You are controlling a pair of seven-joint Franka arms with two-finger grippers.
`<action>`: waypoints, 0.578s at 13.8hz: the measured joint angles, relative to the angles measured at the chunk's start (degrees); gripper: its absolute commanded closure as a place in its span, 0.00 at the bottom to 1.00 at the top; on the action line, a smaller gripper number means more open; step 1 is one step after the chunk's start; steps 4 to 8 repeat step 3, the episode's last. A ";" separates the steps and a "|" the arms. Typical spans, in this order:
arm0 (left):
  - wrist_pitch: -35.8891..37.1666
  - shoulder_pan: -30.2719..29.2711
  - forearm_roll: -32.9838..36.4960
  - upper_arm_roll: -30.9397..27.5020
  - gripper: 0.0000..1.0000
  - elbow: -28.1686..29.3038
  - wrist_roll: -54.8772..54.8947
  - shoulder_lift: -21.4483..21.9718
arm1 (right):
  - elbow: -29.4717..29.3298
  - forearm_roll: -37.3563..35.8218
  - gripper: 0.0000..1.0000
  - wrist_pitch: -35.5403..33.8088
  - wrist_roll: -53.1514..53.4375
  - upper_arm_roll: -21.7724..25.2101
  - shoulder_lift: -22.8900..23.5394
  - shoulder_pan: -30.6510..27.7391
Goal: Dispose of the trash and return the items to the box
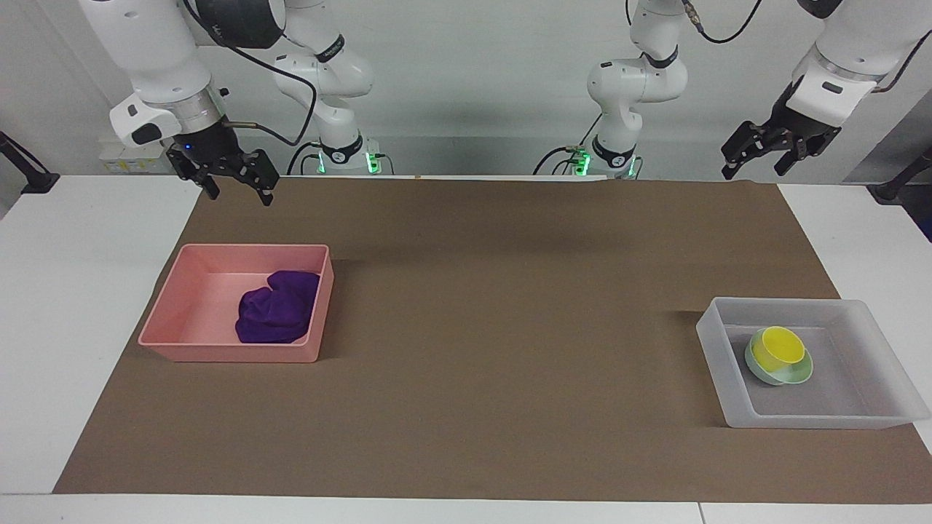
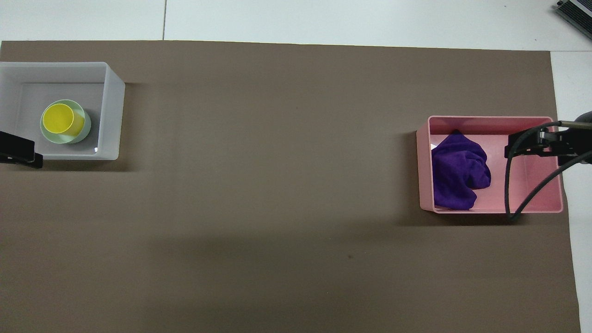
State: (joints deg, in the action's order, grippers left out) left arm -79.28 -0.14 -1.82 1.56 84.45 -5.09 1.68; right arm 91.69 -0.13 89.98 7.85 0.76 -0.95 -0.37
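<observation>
Purple rag (image 1: 277,317) lies bunched in the pink tub (image 1: 169,309) near the right arm's end of the tabletop. The yellow cup (image 1: 778,346) sits inside the mint bowl (image 1: 797,375) in the frosted box (image 1: 717,346) at the left arm's end. Both grippers hang raised at the robots' edge with fingers apart and empty: the right gripper (image 1: 234,182) and the left gripper (image 1: 757,154). Nothing seems left to carry, so I judge the task finished.
</observation>
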 measured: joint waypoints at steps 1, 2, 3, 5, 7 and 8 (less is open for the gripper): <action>0.00 0.00 -0.05 0.12 0.00 0.16 0.00 -0.07 | 0.02 0.00 0.00 0.00 0.00 0.02 0.00 -0.01; 0.00 -0.05 -0.05 0.15 0.00 0.34 0.00 -0.14 | 0.03 0.00 0.00 0.00 0.00 0.03 0.00 -0.01; -0.02 -0.15 -0.05 0.14 0.00 0.50 0.00 -0.17 | 0.03 0.00 0.00 0.00 0.00 0.03 0.00 -0.01; -0.02 -0.15 -0.05 0.14 0.00 0.50 0.00 -0.17 | 0.03 0.00 0.00 0.00 0.00 0.03 0.00 -0.01; -0.02 -0.15 -0.05 0.14 0.00 0.50 0.00 -0.17 | 0.03 0.00 0.00 0.00 0.00 0.03 0.00 -0.01; -0.02 -0.15 -0.05 0.14 0.00 0.50 0.00 -0.17 | 0.03 0.00 0.00 0.00 0.00 0.03 0.00 -0.01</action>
